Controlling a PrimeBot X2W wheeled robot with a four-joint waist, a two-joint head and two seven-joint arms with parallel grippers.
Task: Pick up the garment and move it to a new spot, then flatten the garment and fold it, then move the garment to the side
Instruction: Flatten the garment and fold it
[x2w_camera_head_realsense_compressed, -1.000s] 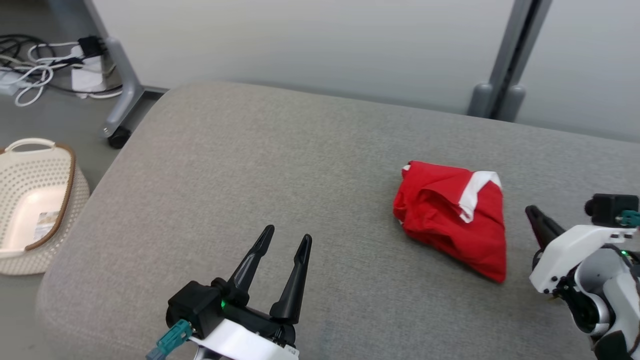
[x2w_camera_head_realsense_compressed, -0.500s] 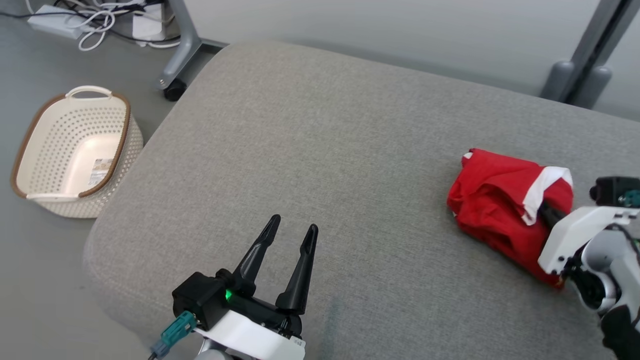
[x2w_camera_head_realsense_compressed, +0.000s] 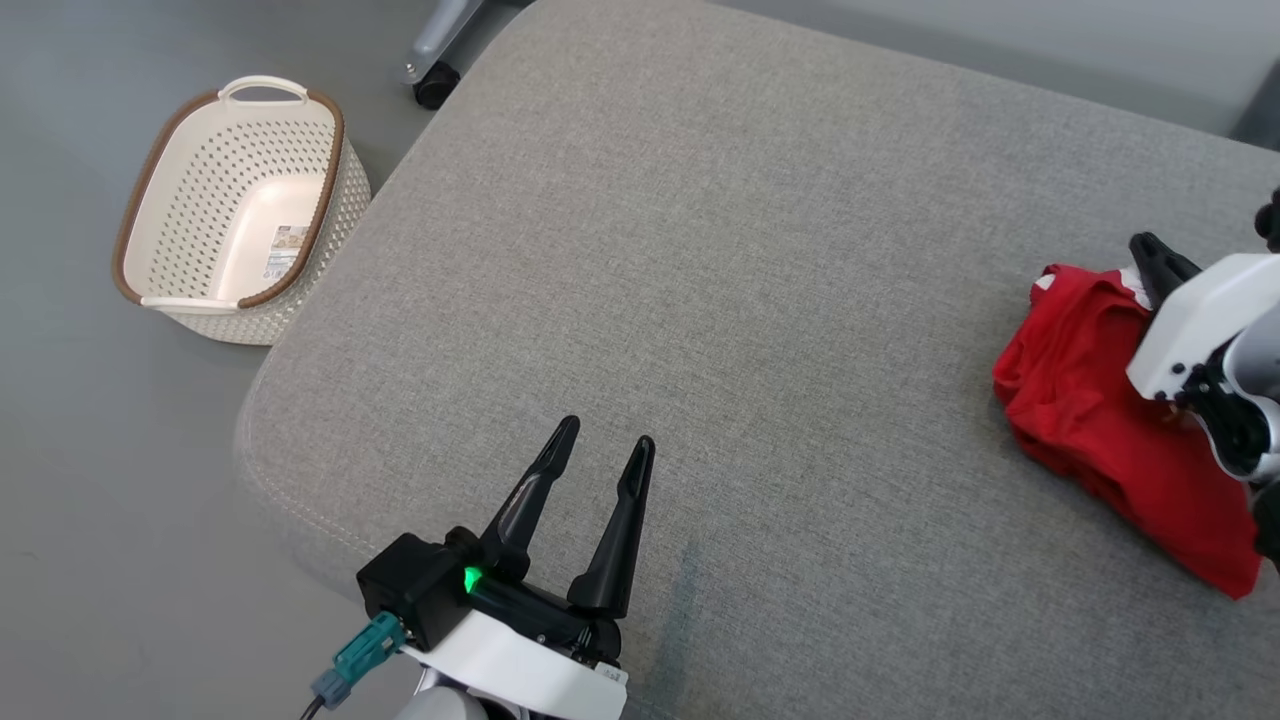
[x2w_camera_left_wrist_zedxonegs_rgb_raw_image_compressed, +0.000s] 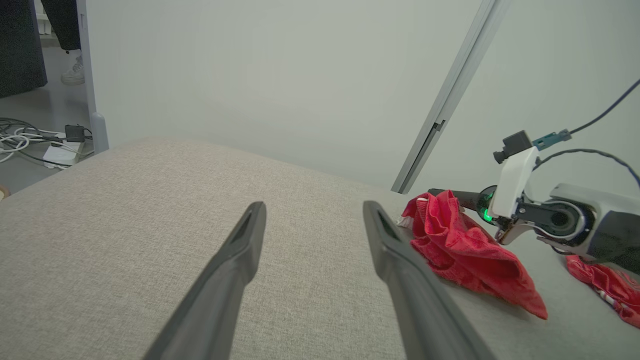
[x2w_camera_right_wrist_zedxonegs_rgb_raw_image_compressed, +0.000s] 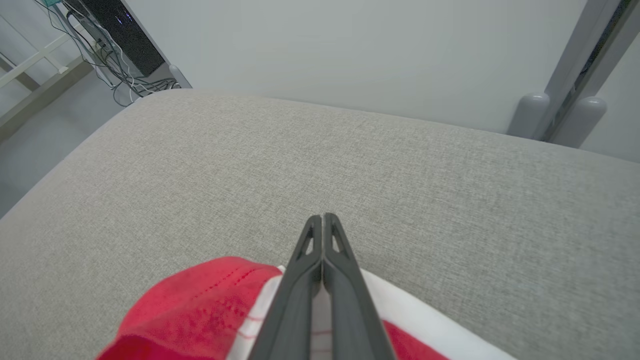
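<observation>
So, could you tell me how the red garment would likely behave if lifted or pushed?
Probably floppy: the red garment lies crumpled in soft folds, so it should drape when lifted. Likely light, being thin cloth. Pushed, it may bunch rather than slide on the textured cushion.

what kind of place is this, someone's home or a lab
Most likely a robot lab or test room, not a home: a grey padded bench serves as the worktop, loose cables lie on a bare grey floor beside a metal frame leg, and plain pale panels stand behind.
</observation>
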